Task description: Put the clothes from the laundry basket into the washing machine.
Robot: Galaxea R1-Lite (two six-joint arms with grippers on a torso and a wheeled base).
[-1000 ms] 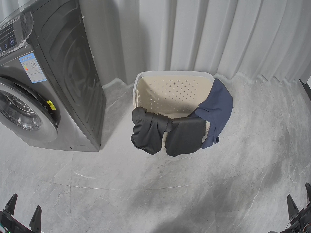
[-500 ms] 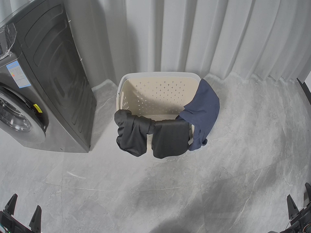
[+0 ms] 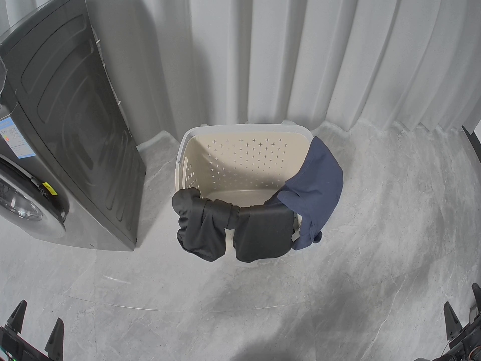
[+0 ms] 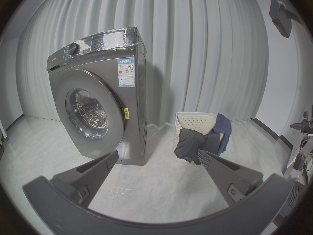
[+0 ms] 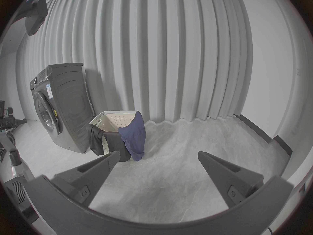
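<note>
**A:** Head view?
**B:** The cream perforated plastic laundry basket [image 3: 240, 127] stands at twelve o'clock. Black crumpled clothes [image 3: 260, 229] hang over its near rim, a navy blue garment [image 3: 315, 191] over its right corner. The dark grey front-loading washing machine [image 3: 65, 141] is at ten o'clock.
**A:** Left wrist?
**B:** The left gripper [image 4: 157, 154] is spread and empty. The machine's round glass door [image 4: 88, 113] looks ajar.
**A:** Right wrist?
**B:** The right gripper [image 5: 158, 154] gapes, holding nothing. I judge nothing loaded yet.

Left gripper [image 4: 157, 153] and right gripper [image 5: 158, 154] raised, fingers [image 4: 97, 170] spread wide.
</note>
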